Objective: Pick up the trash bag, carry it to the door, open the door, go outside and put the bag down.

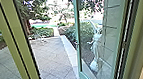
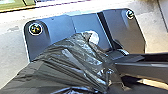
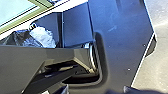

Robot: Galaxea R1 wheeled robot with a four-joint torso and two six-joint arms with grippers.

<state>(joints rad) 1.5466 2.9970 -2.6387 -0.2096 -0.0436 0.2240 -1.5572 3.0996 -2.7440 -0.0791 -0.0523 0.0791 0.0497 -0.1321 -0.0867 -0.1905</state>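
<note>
The trash bag (image 2: pixel 57 62), black and crinkled, was held up over the robot's own base (image 2: pixel 57 25), with a whitish, crumpled patch (image 2: pixel 93 38) at its edge. Its folds drew together at the left tool (image 2: pixel 107 86), which was closed on the gathered plastic. How far open the right tool (image 3: pixel 96 90) was, or whether it had hold of anything, I could not tell. Ahead, a green-framed glass door (image 1: pixel 76 19) stood open beside a paved yard (image 1: pixel 51 56), a small handle (image 1: pixel 77 44) at its edge. Through its glass showed a white statue (image 1: pixel 96 50). A pale kerb (image 1: pixel 69 51) bordered the paving, with hedges (image 1: pixel 45 32) at the far edge.
</note>
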